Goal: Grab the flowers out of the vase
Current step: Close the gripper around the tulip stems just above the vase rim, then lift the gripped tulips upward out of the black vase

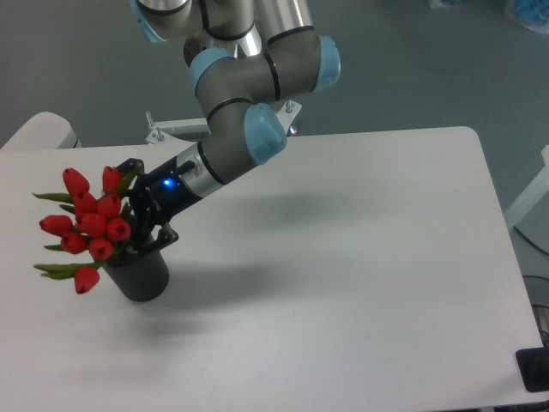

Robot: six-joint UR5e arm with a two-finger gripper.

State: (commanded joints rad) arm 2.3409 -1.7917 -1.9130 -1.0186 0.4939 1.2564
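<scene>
The flowers (86, 230) lean toward ten o'clock out of the vase (140, 273) at the worktop's (343, 300) left; the jaws of the gripper (137, 209) are apart, straddling the stems from three o'clock.

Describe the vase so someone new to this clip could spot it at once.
Look at the white table's left end, where the gripper reaches in. The vase stands there: a plain black cylinder below the flowers, the only dark upright thing on the tabletop apart from the arm.
</scene>
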